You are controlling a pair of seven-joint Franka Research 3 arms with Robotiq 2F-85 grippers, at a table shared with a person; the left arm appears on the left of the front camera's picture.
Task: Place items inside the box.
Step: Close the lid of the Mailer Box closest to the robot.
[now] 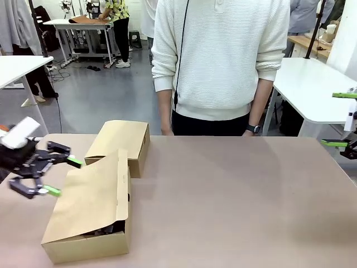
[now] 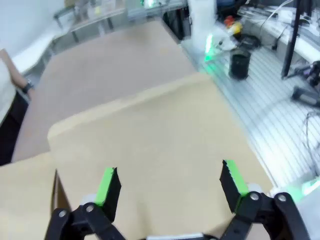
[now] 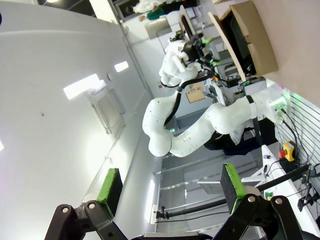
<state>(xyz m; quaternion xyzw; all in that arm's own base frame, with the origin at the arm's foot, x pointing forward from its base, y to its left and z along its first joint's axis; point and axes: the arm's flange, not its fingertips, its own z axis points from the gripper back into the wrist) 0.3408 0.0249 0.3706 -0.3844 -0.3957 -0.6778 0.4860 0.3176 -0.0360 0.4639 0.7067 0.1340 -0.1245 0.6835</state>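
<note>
Left hand (image 1: pixel 47 168) spread wide at the left; right hand (image 1: pixel 340 119) spread at the right edge.

The robot's white, round-jointed arm ends in a black left hand (image 1: pixel 46 169) with bright green pads (image 2: pixel 106 186), and the person (image 1: pixel 220 61) wears a white knit sweater and a dark wristwatch.

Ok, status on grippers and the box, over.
Left gripper open beside the box. Right gripper open, far right. Flap lid lowered, slightly ajar. Nothing blocking.
</note>
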